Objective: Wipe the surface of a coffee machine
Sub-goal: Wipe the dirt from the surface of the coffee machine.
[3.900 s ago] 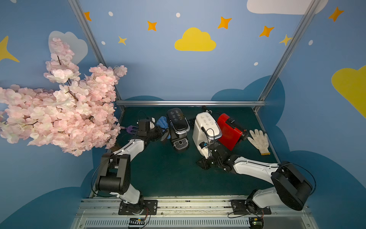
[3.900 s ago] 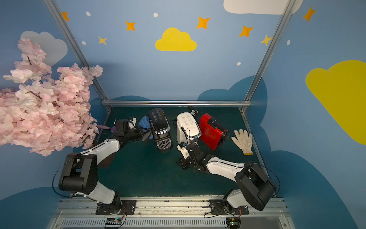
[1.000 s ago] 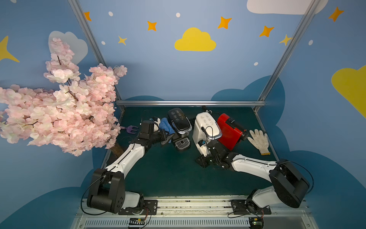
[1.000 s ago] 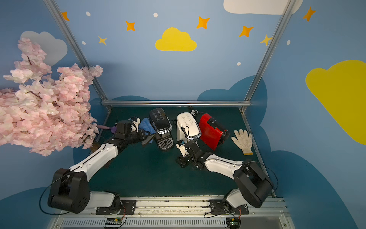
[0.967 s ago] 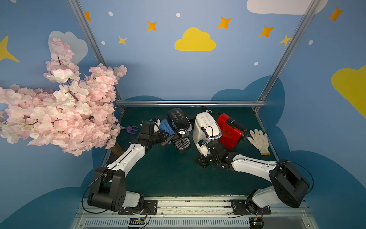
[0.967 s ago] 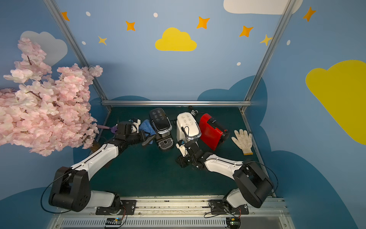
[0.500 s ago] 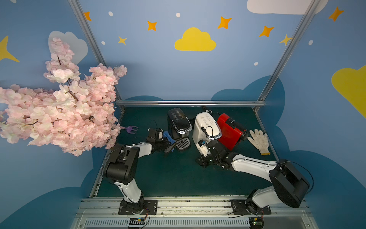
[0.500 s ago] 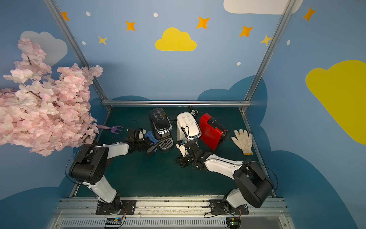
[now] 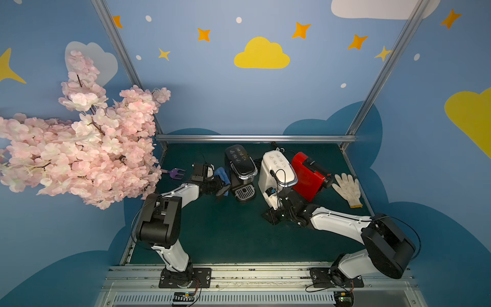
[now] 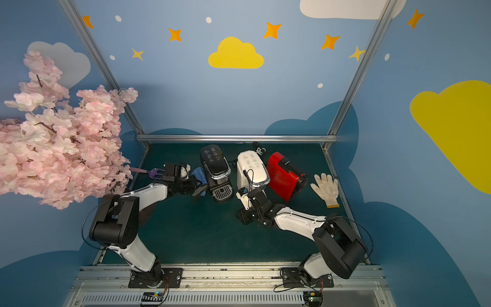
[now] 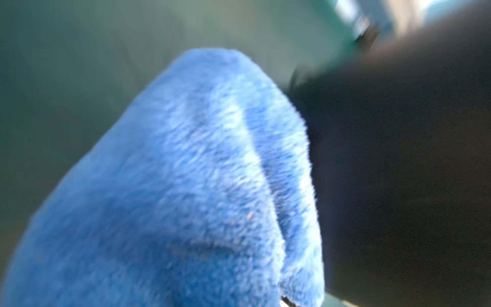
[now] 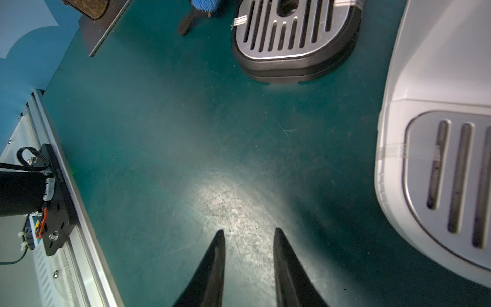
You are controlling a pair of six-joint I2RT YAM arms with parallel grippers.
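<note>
left wrist view is blurred: cloth [image 11: 186, 186] fills it, the dark shape [image 11: 398, 172] beside it unreadable; white machine [image 12: 438, 79] cut off in right wrist view.

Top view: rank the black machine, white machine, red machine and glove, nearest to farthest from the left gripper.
From the left gripper, holding the cloth:
1. Black machine, just beside it.
2. White machine, mid-table.
3. Red machine, beyond the white one.
4. Glove, far right edge.

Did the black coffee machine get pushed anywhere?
Yes, slightly. The black coffee machine sits a little closer to the white coffee machine, same gap from the silver back rail.
</note>
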